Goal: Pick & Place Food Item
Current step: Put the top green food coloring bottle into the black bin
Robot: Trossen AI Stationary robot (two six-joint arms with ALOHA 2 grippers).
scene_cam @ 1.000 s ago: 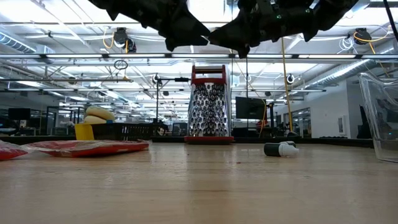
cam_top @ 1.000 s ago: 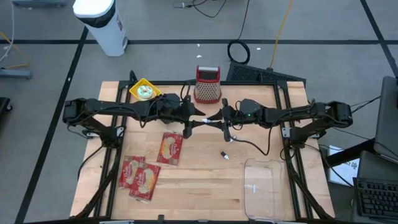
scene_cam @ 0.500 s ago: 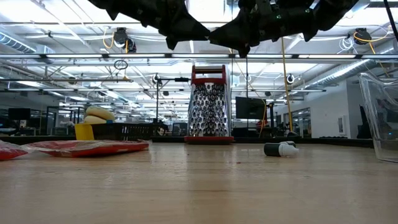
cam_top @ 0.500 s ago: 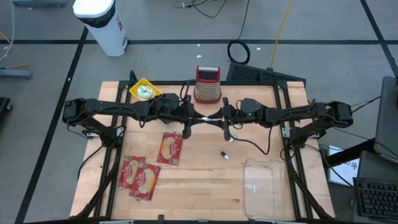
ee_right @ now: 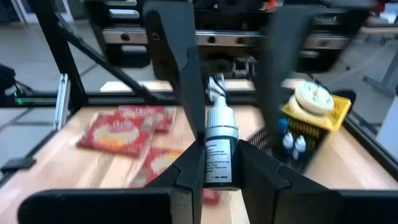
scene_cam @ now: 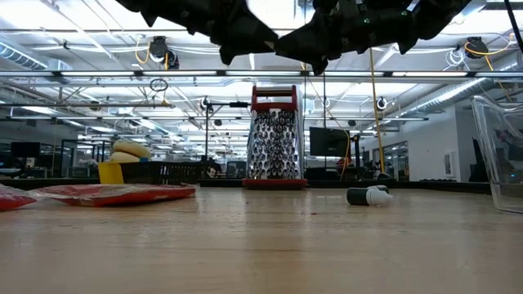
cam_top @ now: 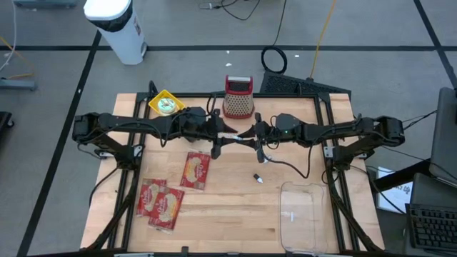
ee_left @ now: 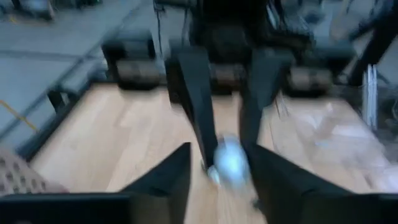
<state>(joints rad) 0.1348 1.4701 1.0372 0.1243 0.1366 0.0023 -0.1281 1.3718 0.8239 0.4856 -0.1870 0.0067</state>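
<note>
**Both grippers meet in mid-air over a small bottle; food packs not yet touched**

R gripper [cam_top: 251, 134] is clamped on the bottle [ee_right: 217, 155], cap end pointing out to the L gripper [cam_top: 223, 134], probably so L can work on the cap. L fingers stand apart on both sides of the cap, no firm grip visible. The food packs [cam_top: 196, 170] lie flat on the table [cam_top: 235, 214], below and nearer L than R, well apart from both.
</note>
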